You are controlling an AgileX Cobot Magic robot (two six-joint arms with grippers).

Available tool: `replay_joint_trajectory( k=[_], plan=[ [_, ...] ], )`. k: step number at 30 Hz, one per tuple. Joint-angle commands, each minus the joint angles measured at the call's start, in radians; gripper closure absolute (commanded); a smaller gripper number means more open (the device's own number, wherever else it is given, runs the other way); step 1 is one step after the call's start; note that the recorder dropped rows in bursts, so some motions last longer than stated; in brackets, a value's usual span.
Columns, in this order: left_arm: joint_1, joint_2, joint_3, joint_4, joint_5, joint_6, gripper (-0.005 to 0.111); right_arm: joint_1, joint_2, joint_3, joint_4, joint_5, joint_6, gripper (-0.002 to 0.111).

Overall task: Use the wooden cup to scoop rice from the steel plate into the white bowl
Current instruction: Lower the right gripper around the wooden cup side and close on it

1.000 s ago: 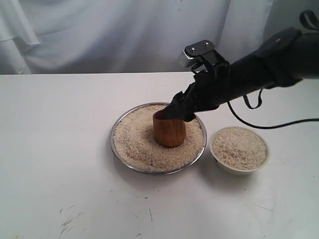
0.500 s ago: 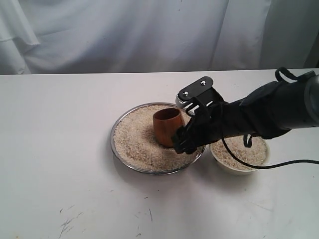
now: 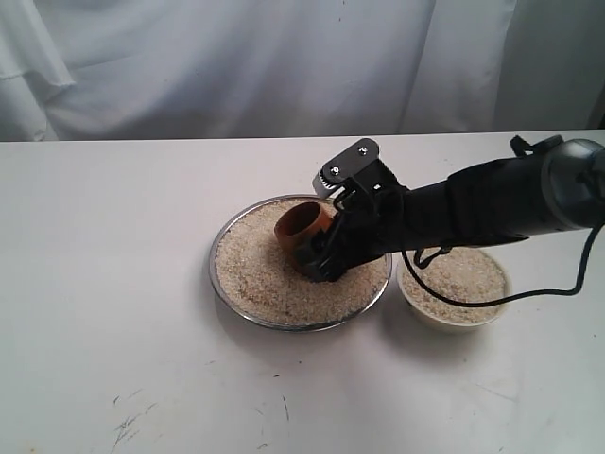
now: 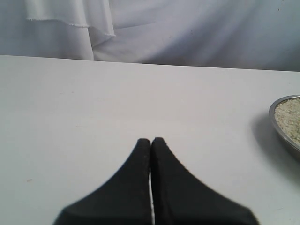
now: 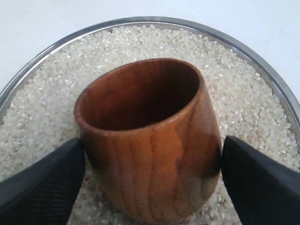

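Wooden cup [image 3: 301,227], gripped by right fingers [image 5: 37,187], has tipped leftward in the rice [image 3: 255,274]; left fingers [image 4: 138,183] clenched.

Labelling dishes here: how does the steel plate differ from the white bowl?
The steel plate is wide, shallow, shiny metal; the white bowl is smaller, deeper and cream-white. The plate has the wooden cup tilted in its rice, held by the right gripper; the bowl holds only rice. Both are round and hold rice.
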Motion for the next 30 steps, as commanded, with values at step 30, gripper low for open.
replay_joint_trajectory(
  k=[30],
  plan=[
    [0.002,-0.004,0.005,-0.002,-0.013,-0.001,0.107,-0.01,0.123,-0.117,0.005,0.02,-0.077,0.011]
  ],
)
